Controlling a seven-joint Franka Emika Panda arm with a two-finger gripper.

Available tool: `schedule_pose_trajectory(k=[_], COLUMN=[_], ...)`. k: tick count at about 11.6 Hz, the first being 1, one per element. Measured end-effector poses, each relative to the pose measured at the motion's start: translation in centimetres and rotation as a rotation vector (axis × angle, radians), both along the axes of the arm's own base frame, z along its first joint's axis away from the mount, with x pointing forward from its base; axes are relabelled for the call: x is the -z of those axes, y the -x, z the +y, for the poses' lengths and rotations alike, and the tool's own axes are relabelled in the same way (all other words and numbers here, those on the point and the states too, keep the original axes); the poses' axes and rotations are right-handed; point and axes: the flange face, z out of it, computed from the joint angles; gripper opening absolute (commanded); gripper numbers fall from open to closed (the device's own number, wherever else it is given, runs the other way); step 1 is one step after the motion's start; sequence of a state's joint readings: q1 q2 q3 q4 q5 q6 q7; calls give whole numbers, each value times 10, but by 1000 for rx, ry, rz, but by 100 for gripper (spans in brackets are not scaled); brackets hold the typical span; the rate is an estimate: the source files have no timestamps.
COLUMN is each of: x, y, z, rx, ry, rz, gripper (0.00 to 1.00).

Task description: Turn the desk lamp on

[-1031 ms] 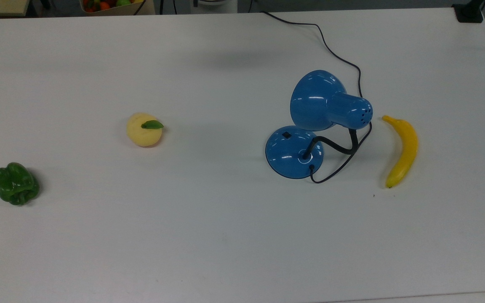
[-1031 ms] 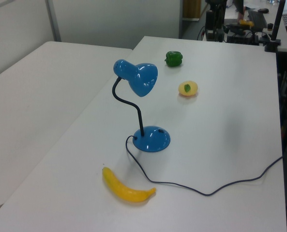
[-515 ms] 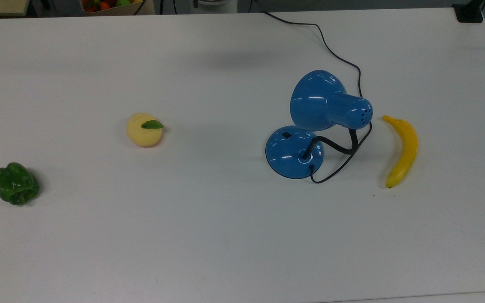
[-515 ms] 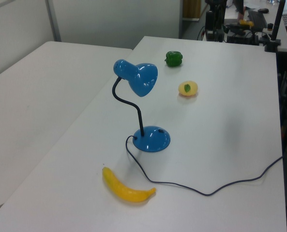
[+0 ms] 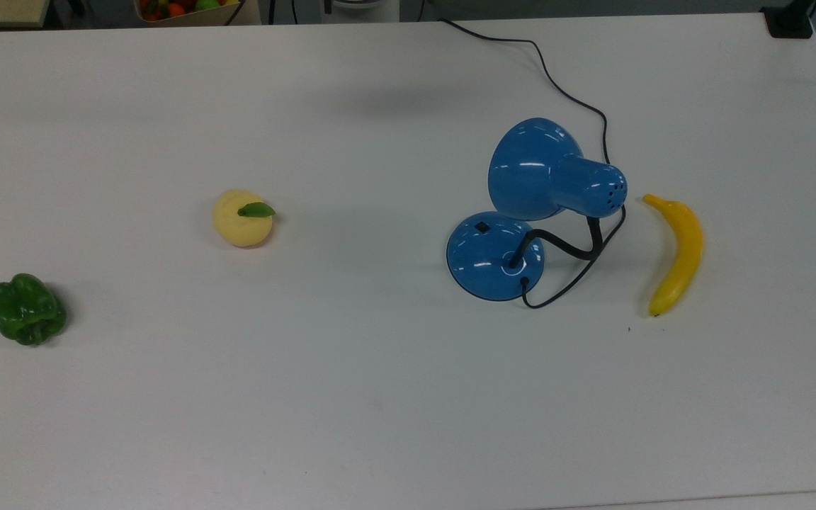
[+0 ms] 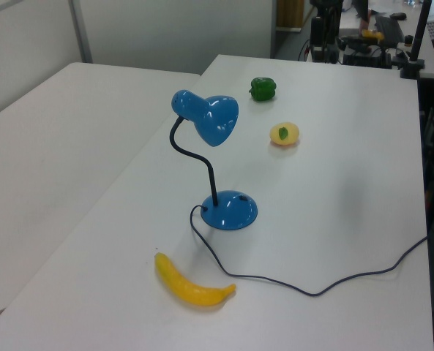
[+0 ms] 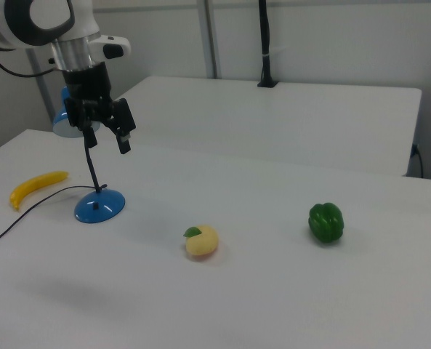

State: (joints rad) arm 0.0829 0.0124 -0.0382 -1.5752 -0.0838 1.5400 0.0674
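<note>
nothing has shifted since the earlier frames. top view: desk lamp (image 5: 518, 223) between peach (image 5: 241, 218) and banana (image 5: 676, 253); switch (image 5: 482, 227) on base. left view: cord (image 6: 304, 281) trails over surface (image 6: 334, 219). right view: claw (image 7: 106, 129) open, empty, high above base. best to descend straight, press switch with one fingertip.
</note>
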Motion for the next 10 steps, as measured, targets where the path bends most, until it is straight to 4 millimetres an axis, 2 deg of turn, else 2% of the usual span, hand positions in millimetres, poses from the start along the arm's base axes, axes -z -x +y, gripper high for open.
schedule_pose_trajectory(k=[1, 2, 3, 4, 5, 10], x=[0, 0, 0, 1, 1, 3], y=[0, 0, 0, 0, -1, -2], z=[0, 0, 0, 0, 0, 0], rx=[0, 0, 0, 0, 0, -11], ry=[0, 0, 0, 0, 0, 0], rz=[0, 0, 1, 1, 2, 7], gripper=[88, 76, 50, 20, 0, 0])
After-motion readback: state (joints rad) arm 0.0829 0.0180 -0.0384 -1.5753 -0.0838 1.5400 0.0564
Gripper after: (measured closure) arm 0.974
